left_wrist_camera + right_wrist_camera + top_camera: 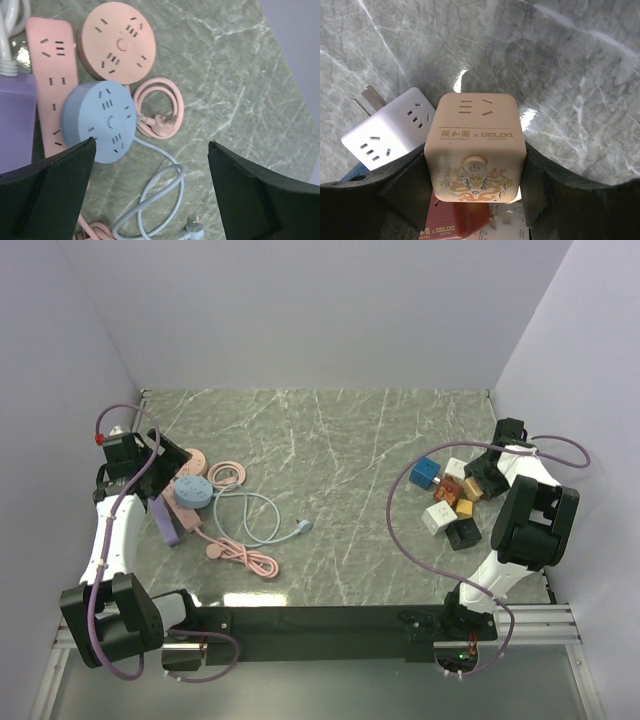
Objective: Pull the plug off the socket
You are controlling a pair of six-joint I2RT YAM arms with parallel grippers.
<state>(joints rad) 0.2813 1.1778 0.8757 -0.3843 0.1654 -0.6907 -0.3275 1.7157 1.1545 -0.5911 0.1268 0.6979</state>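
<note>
The left claw hangs spread wide, holding nothing, near a round blue plastic socket on the grey marbled desk. The pale blue plug lies loose beside it, so that pull looks done. The right claw pinches a beige cube socket; I cannot tell whether a plug sits in it.

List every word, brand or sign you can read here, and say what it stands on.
"颐和园 × DELIXI", with a smaller "ELECTRIC" beneath: front of the beige cube.
"× DELIXI": red cube below it, with the characters before it too small to read.
White label beside the red cube: print too small to read.
Left wrist and top views: no text readable.
</note>
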